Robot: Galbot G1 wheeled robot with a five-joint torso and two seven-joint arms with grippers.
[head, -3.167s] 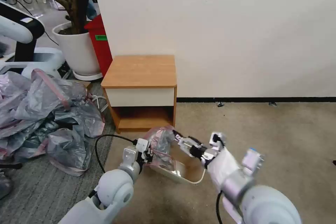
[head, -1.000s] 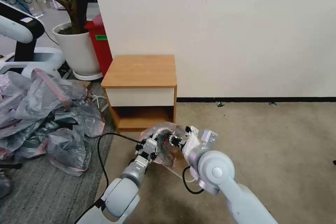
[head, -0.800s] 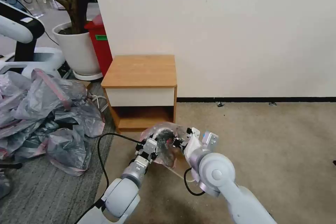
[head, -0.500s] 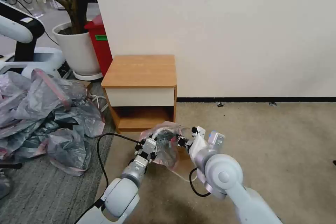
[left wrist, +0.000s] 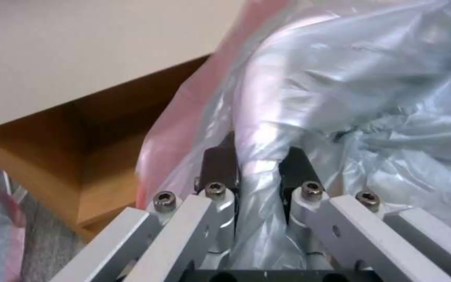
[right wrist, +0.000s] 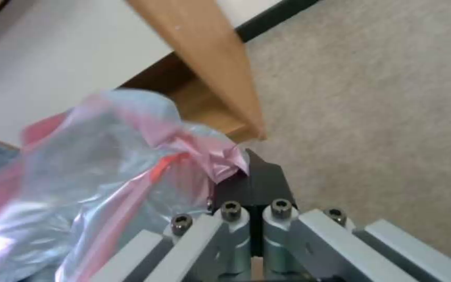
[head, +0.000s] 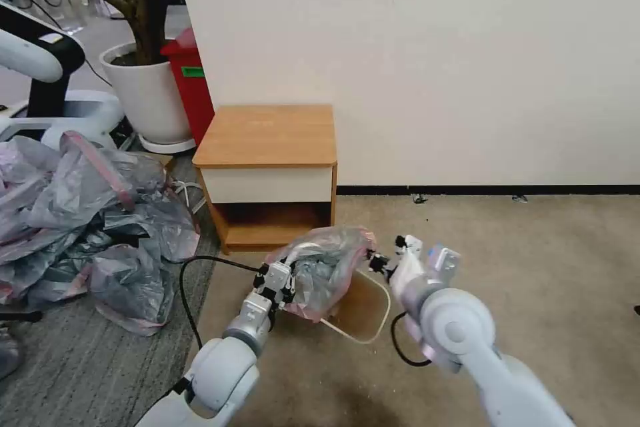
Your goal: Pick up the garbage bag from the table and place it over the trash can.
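Note:
The garbage bag (head: 328, 265), crinkly grey with a pink rim band, hangs stretched between both grippers just above the left part of the cream trash can (head: 385, 302), which stands on the carpet in front of the table (head: 267, 137). My left gripper (head: 279, 278) is shut on a bunched fold of the bag (left wrist: 350, 98); its jaws (left wrist: 257, 164) pinch grey plastic. At the bag's right end my right gripper (head: 377, 260) is shut on the pink rim (right wrist: 220, 156), its fingers (right wrist: 251, 184) pressed together. The can's right rim and inside show; the rest lies under the bag.
A heap of similar grey-pink bags (head: 93, 220) lies on the left. A white plant pot (head: 148, 97) and a red bin (head: 190, 83) stand behind it. A black cable (head: 190, 280) loops beside my left arm. Open carpet (head: 533, 260) stretches right.
My right gripper has moved right and slightly away from the left one, pulling the bag's rim wider. More of the trash can's rim and inside shows now.

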